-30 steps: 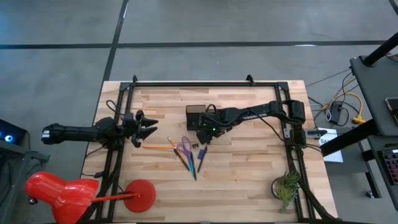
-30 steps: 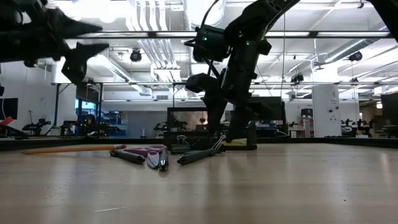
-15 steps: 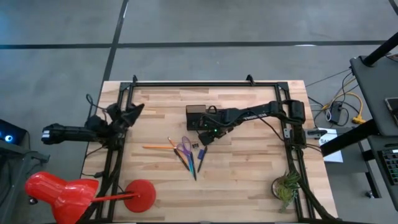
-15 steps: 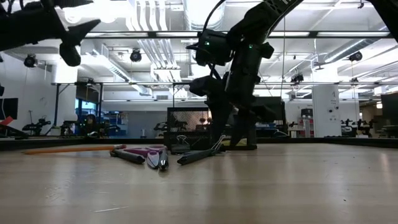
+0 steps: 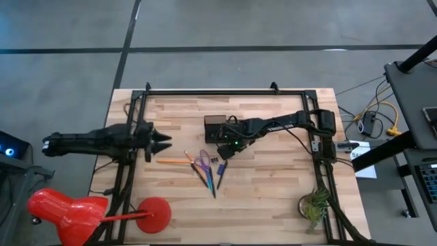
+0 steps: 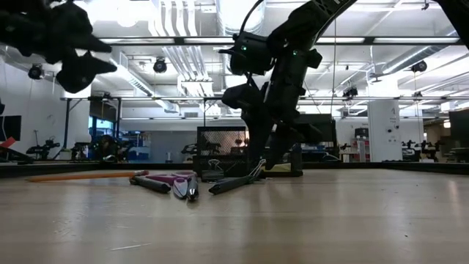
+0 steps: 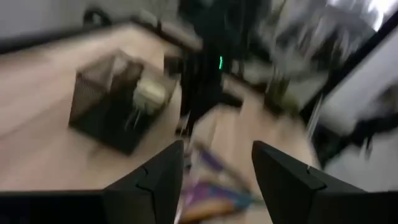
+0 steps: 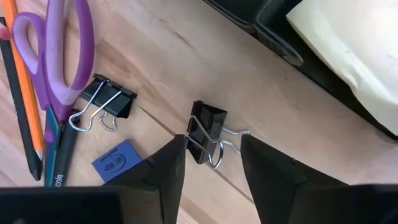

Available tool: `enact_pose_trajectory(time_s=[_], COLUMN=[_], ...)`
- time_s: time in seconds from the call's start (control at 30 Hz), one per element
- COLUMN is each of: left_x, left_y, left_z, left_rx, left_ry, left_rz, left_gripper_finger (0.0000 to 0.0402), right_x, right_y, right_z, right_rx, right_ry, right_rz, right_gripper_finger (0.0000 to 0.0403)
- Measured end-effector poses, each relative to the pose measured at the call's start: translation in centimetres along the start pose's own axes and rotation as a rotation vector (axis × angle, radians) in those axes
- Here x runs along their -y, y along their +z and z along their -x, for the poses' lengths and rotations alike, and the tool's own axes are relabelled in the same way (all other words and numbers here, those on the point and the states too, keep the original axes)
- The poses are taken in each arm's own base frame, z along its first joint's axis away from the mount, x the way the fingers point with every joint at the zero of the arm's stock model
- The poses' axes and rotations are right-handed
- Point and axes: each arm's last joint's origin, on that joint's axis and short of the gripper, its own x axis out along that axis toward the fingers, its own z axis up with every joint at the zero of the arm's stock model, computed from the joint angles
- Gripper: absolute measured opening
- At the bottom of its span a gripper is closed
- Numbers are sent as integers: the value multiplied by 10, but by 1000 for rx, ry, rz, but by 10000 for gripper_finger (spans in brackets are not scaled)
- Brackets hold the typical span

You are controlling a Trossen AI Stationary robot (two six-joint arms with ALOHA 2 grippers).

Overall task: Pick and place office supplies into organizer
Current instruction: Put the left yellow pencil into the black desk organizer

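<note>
The black organizer (image 5: 214, 128) stands on the table, with a pale yellow sticky-note pad (image 8: 348, 43) in it. In front of it lie an orange pencil (image 5: 173, 161), purple-handled scissors (image 5: 203, 162), pens (image 5: 208, 180) and two dark binder clips. My right gripper (image 8: 211, 162) hovers open just above one clip (image 8: 208, 129), which lies flat on the wood; the fingers stand on either side of it, apart from it. The other clip (image 8: 107, 101) lies beside the scissors (image 8: 68, 50). My left gripper (image 5: 160, 142) is open in the air, left of the pencil's end.
A small blue card (image 8: 115, 158) lies near the clips. A black frame rail (image 5: 218, 91) runs along the table's far edge and its sides. A red lamp-like object (image 5: 68, 208) sits at the near left corner, a small plant (image 5: 314, 205) near the right.
My left gripper swung up and toward the far edge half a second ago, then came back down and now points right toward the pencil again, staying open. My right gripper has kept low over the clips beside the organizer. The supplies have not moved.
</note>
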Motion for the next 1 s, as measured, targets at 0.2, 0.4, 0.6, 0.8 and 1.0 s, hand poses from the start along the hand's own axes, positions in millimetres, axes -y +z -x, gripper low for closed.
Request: enact_pose_trajectory(time_s=[0.2, 0.4, 0.6, 0.8, 1.0], left_x=[3, -1, -5, 0, 3], left_y=[-2, -15, -29, -34, -42], left_z=[-16, -45, -74, -89, -100], left_rx=[-155, -327, -460, -508, -564], left_ry=[-33, 28, 32, -36, -60], left_rz=[-276, -360, -341, -349, -410], left_gripper_finger=[176, 176, 176, 176, 176], right_x=[0, 0, 0, 0, 0], right_y=[0, 0, 0, 0, 0], right_z=[0, 0, 0, 0, 0], right_rx=[-1, 0, 0, 0, 0], right_ry=[0, 1, 1, 1, 1], right_rz=[6, 8, 21, 34, 42], right_gripper_finger=[155, 165, 173, 172, 173])
